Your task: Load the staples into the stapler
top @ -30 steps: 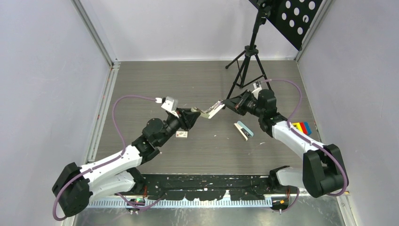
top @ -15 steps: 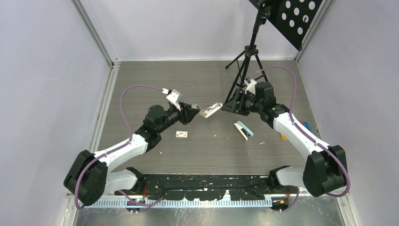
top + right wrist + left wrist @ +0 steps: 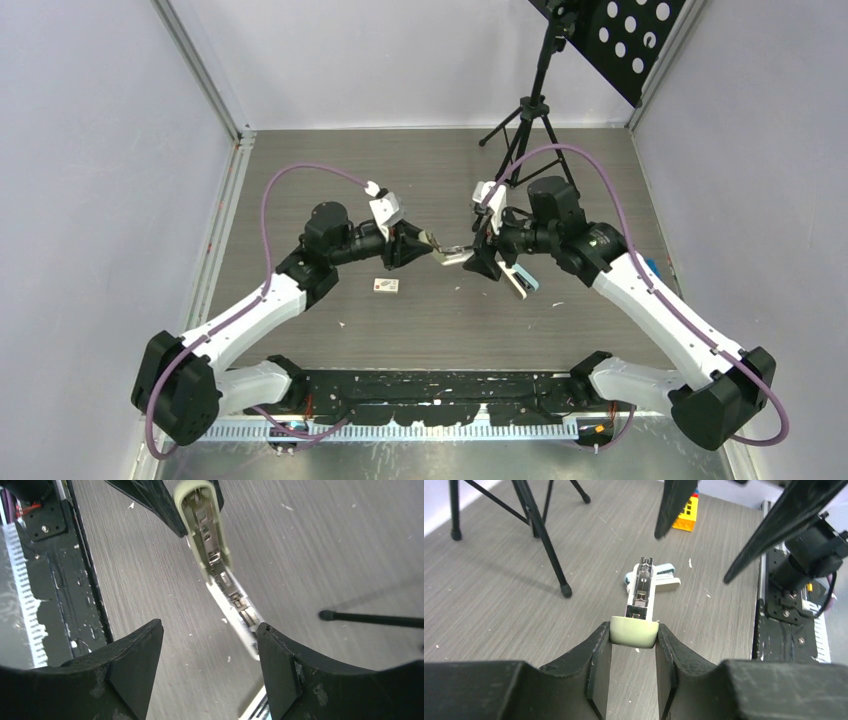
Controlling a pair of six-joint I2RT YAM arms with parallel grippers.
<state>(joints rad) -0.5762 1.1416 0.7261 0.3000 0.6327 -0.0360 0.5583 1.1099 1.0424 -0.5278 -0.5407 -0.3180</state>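
My left gripper [image 3: 428, 241] is shut on the rounded end of a pale green stapler [image 3: 447, 250] and holds it above the table. In the left wrist view the stapler [image 3: 640, 600] points away from the left gripper [image 3: 633, 630], its metal channel facing up. My right gripper [image 3: 482, 256] is open at the stapler's far end. In the right wrist view the stapler [image 3: 210, 540] lies folded open, its white part beside one fingertip [image 3: 272, 650] of the right gripper [image 3: 209, 627]. The staples box [image 3: 385, 286] lies on the table below my left gripper.
A second stapler, light blue and white [image 3: 520, 278], lies on the table under the right arm. A black tripod [image 3: 525, 130] stands at the back with a perforated black panel [image 3: 610, 30] above it. Coloured bricks [image 3: 686, 517] sit at the right edge. A black rail [image 3: 430, 385] runs along the front.
The right gripper has opened, let go of the stapler's far end and swung round nearer the left gripper. The left gripper has stayed in nearly the same place, still holding the stapler.
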